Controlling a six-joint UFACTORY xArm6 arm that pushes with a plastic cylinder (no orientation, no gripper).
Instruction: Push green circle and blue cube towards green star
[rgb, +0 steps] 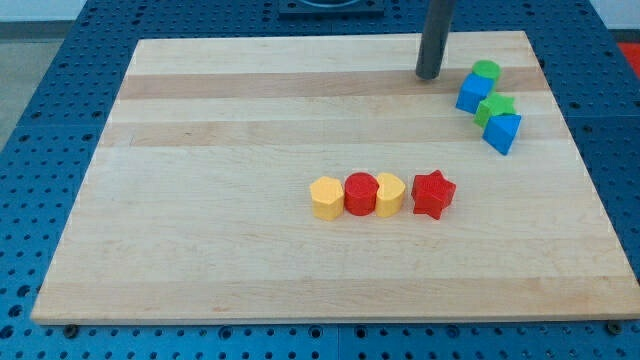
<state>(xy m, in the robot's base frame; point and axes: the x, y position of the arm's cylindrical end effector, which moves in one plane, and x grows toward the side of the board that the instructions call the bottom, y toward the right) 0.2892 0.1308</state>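
The green circle sits near the view's top right on the wooden board. The blue cube touches it just below and to the left. The green star lies right below the cube, touching it, with a blue block against its lower side. My tip rests on the board a short way left of the green circle and blue cube, apart from both.
A row of blocks lies at the board's middle: a yellow block, a red circle, a yellow block and a red star. The board's right edge runs close to the blue and green cluster.
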